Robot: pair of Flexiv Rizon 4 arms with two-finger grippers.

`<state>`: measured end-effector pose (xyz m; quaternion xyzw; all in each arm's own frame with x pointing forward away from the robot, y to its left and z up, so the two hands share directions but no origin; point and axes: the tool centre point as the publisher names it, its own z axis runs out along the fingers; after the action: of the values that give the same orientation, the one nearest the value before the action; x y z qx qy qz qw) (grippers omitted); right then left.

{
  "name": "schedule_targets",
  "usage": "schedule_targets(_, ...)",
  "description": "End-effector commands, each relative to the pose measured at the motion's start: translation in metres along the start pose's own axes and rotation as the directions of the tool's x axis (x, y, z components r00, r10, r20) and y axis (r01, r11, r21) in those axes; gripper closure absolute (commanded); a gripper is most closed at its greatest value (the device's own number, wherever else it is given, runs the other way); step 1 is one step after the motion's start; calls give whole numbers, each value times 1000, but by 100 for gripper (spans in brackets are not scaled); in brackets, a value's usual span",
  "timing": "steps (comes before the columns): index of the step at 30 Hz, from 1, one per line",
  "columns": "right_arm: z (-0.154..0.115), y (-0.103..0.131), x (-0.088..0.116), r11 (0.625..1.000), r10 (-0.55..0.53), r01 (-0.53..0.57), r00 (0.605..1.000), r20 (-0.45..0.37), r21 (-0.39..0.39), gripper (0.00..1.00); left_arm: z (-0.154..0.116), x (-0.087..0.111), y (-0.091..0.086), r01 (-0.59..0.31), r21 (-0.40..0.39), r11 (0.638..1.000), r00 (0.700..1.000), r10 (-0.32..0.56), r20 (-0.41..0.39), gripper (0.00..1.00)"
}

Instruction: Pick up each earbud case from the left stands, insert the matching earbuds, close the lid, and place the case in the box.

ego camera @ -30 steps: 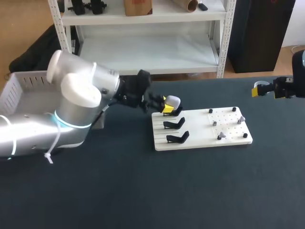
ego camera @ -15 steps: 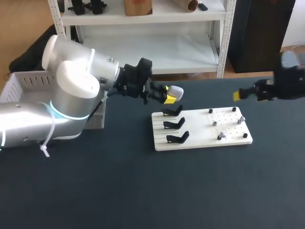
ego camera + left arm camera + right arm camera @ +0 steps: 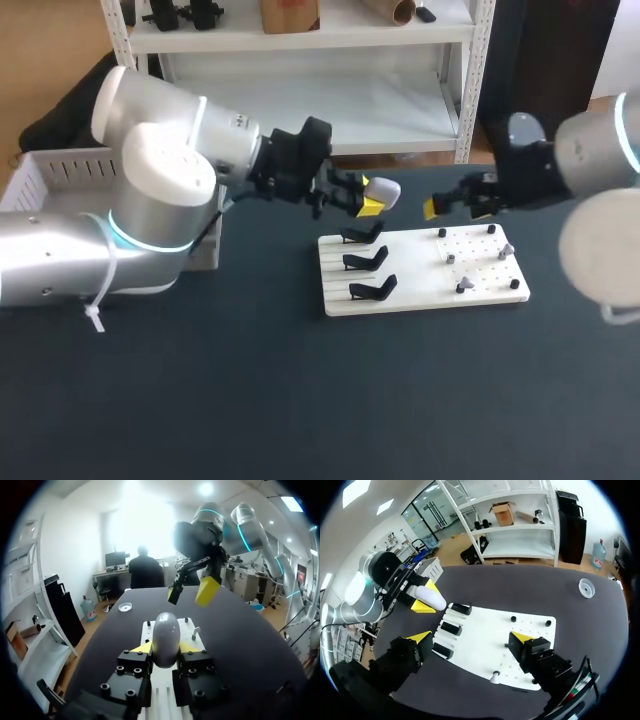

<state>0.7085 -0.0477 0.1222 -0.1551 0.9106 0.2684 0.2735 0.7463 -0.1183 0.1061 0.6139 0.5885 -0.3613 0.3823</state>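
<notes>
Both arms over the dark bench. The left end effector is clamped on a pale, rounded earbud case, one yellow fingertip on each side of it (the left wrist view shows the case standing up between the two pads). The case is held in the air, clear of the white board, just beyond its far left corner and above the farthest of three black stands. All three stands are bare.

The right end effector hangs over the board's far edge, near the middle, with its fingers spread wide and nothing between them; the right wrist view looks down past both yellow tips onto the board. The two end effectors face each other, near but apart.

On the board's right half lie small pale earbuds among short black pegs. A white slatted box sits at the bench's far left, partly hidden by the left arm.
</notes>
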Motion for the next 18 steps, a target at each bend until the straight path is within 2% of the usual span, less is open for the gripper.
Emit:
schedule_targets(1,23,4,-11,997,-10,8,1000,-27,-76,0,5,-3,-3,-17,2,1000,1000,17,17,100)
schedule_targets(7,36,10,-16,996,-20,16,999,-45,-90,0,9,-8,-8,-37,28,999,999,36,19,100)
schedule_targets(18,32,12,-26,996,-28,25,999,-33,-90,0,12,1,-6,-16,37,999,1000,15,15,100)
